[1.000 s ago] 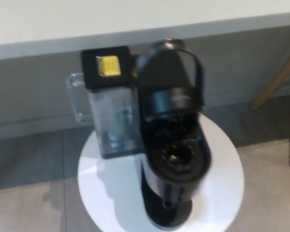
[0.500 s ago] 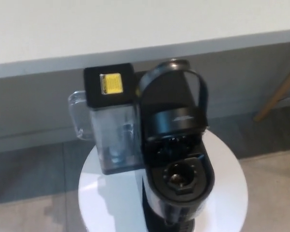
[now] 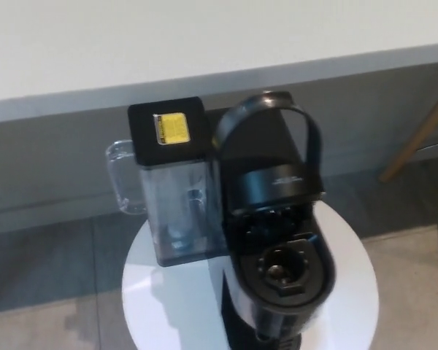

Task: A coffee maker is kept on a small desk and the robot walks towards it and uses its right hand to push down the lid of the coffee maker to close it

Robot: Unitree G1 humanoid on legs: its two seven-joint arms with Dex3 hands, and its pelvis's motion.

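Observation:
A black coffee maker (image 3: 281,273) stands on a small round white desk (image 3: 171,292). Its lid (image 3: 271,149) is raised upright, with a curved handle arching over it. The round pod chamber (image 3: 285,268) lies open below the lid. A clear water tank (image 3: 179,211) with a black cap and a yellow sticker (image 3: 169,129) is attached on the machine's left side, with a clear handle sticking out to the left. Neither of my hands shows in the head view.
A grey wall base (image 3: 58,168) and white counter run behind the desk. Wooden furniture legs (image 3: 422,131) stand at the right edge. The floor (image 3: 51,306) is grey and beige tile.
The whole picture has shifted: the coffee maker and desk now appear larger and lower in the view, so the camera has moved closer. The lid stays raised.

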